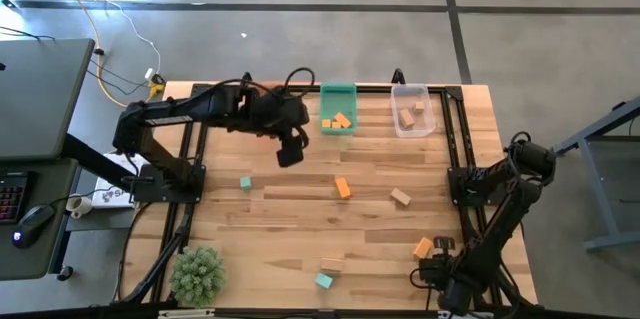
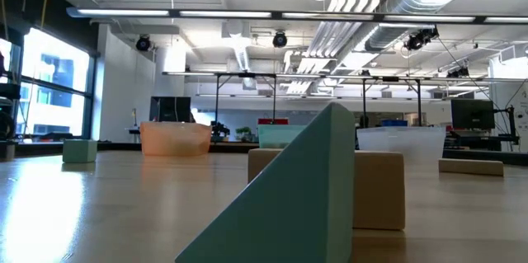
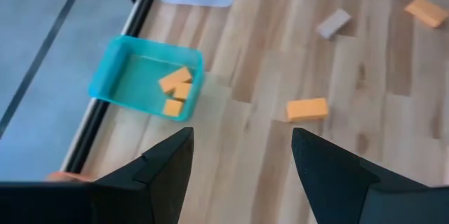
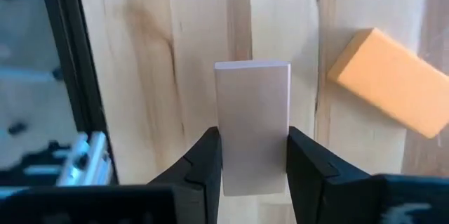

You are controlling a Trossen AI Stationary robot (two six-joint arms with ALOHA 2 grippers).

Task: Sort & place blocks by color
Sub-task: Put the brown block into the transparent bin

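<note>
My left gripper [image 1: 290, 151] [image 3: 242, 136] hangs open above the table's far middle, near the teal bin [image 1: 338, 109] [image 3: 123, 76], which holds orange blocks [image 3: 175, 89]. The clear bin [image 1: 411, 109] holds wood blocks. Loose on the table lie a teal block [image 1: 245, 183], an orange block [image 1: 343, 187] [image 3: 306, 109], a wood block [image 1: 401, 196] [image 3: 332, 22], another wood block [image 1: 332, 264] and a teal block [image 1: 324, 280]. My right gripper [image 1: 438, 257] [image 4: 252, 136] is at the near right, shut on a light wood block [image 4: 252, 112] next to an orange block [image 1: 423, 248] [image 4: 393, 80]. My right gripper pinches the light wood block between its two fingers [image 4: 208, 157], one on each long side [image 4: 223, 122], near the end closest to the wrist. The fingers lie along the block. Whether the block rests on the table or is lifted, I cannot tell.
An orange bin [image 2: 175, 138] shows in the low view at the far edge, left of the teal bin [image 2: 285, 135]. A fuzzy green plant [image 1: 196, 273] stands at the near left corner. Black frame rails [image 1: 190, 174] run along the table's sides.
</note>
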